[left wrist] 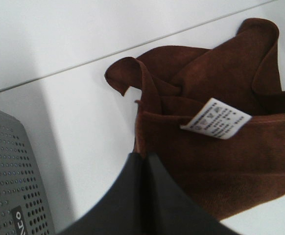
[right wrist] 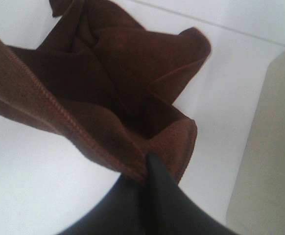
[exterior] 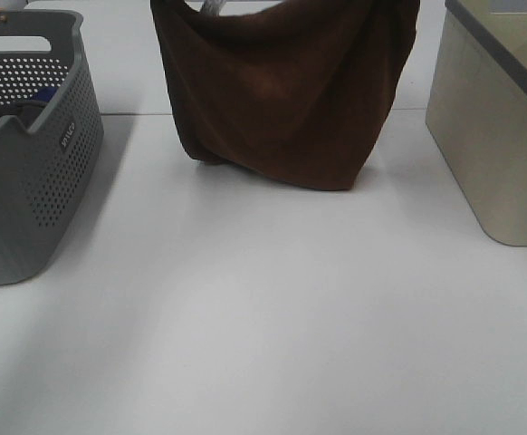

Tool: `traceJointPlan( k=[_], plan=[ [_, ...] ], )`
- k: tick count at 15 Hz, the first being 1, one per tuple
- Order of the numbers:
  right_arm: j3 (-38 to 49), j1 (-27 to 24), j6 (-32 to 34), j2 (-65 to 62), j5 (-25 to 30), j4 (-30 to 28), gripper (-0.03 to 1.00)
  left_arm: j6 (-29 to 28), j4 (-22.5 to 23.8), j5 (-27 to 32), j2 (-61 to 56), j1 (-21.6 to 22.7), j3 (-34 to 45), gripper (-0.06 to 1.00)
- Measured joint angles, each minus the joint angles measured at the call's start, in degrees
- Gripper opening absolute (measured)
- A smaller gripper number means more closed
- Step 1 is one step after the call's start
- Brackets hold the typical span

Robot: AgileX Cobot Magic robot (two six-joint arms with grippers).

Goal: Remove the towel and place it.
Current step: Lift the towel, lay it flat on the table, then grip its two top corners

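Shows the towel (exterior: 286, 100), dark brown and plush, slung like a hammock over the middle of the white table (exterior: 263, 317), its two upper corners lifted past the top edge of the high view. Sags low in the centre, with the bottom folds apparently resting on the tabletop, though hard to confirm from that angle. Held at one hemmed corner by the left fingers (left wrist: 142, 164), pressed fully together on the cloth with no gap between them. Carries a small white tag (left wrist: 216, 119), printed in fine text, just beside that grip. Held at the opposite corner by the right fingers (right wrist: 152, 169), likewise closed tight on the stitched hem. Drops away from both grips in loose, deep folds and bunches on the white surface below in the two wrist views. Flanked on the left of the high view by a grey perforated basket (exterior: 55, 154), with something bluish (exterior: 46, 93) only partly visible inside. Flanked on the right by a beige bin (exterior: 490, 154) with a grey rim. Hangs between the two containers, touching neither and well apart from each.
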Motion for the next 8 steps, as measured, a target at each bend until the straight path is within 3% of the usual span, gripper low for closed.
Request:
traceJointPlan(
  k=[2, 8],
  plan=[
    [7.05, 0.0, -0.8, -1.49, -0.06, 1.72, 0.0, 0.52, 1.55, -0.06, -3.27, -2.01, 7.28, 0.0],
    [29.22, 0.0, -2.75, -12.43, -0.11, 9.68, 0.0, -1.2, 3.44, 0.17, -18.33, -5.84, 39.48, 0.0]
  ],
)
